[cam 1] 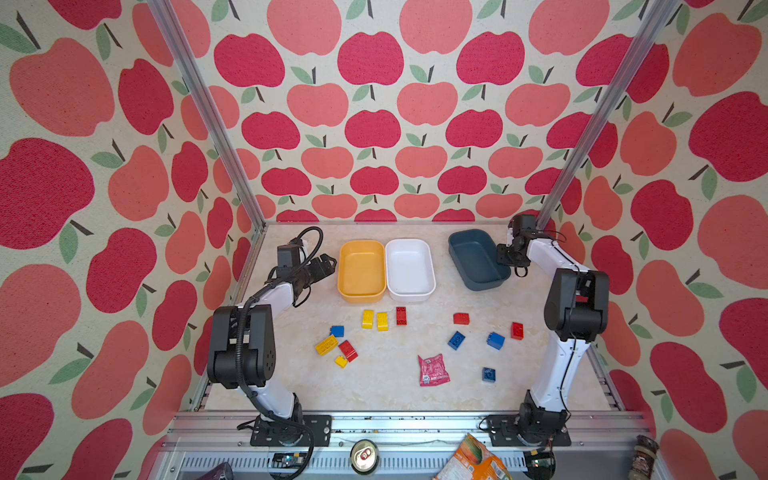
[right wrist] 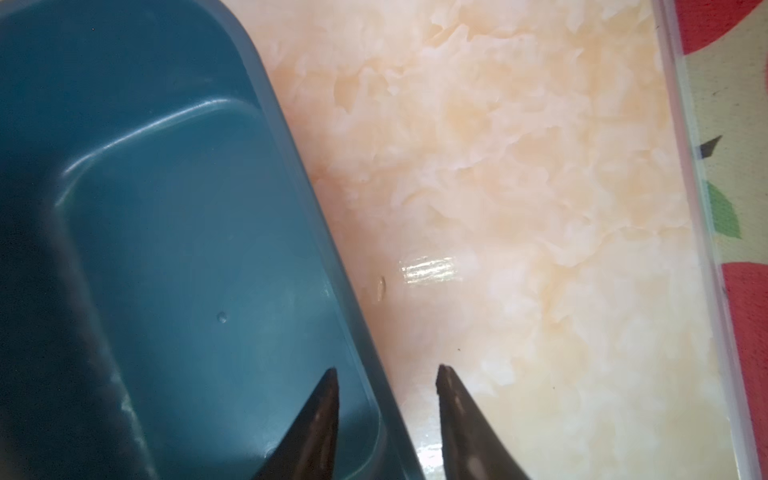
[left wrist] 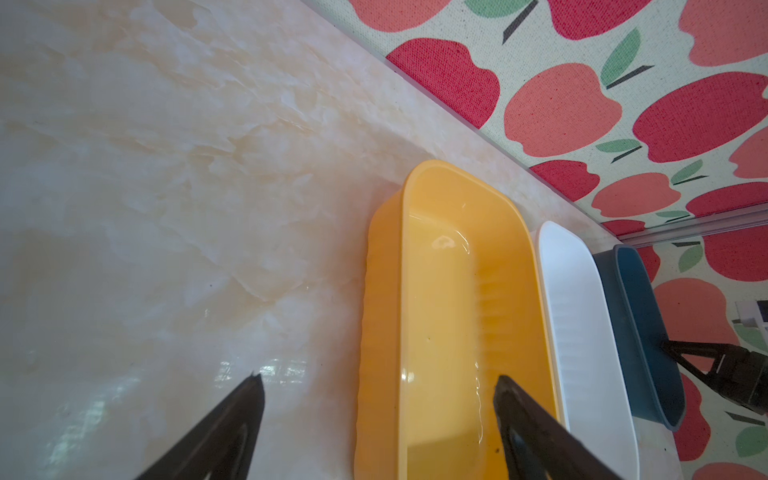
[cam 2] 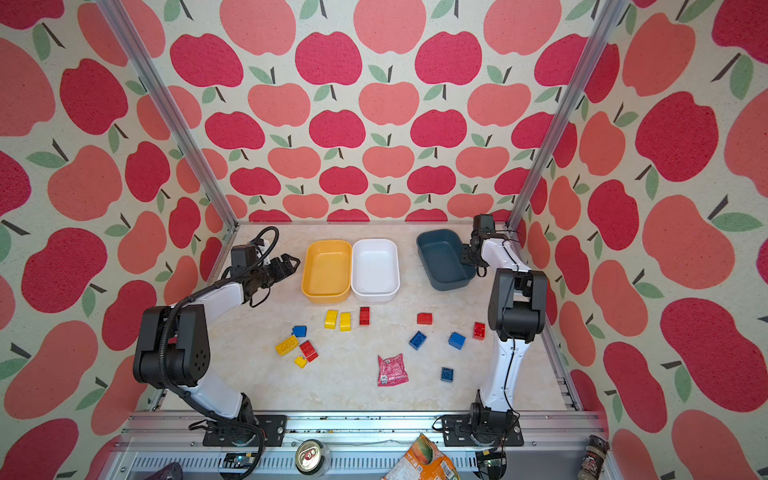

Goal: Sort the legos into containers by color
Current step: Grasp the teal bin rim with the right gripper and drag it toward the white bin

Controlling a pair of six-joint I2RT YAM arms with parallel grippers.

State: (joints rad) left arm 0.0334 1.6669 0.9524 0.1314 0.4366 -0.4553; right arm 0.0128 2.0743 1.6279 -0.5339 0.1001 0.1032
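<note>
Right hand, half-spread, straddles the dark blue bin's rim. Left hand gapes wide at the yellow bin's edge. Legos all lie loose on the counter, so sorting hasn't started. Next, probably: clamp and shift that bin.

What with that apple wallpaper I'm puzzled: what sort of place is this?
Probably a robot test cell, not a home: two robot arms bolted to a metal rail, metal frame posts between apple-print walls, and toy bricks and bins laid out on the table.

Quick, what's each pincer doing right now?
Left pincer: open, empty, over edge of yellow bin.
Right pincer: open, straddling rim of dark blue bin, not gripping.
</note>
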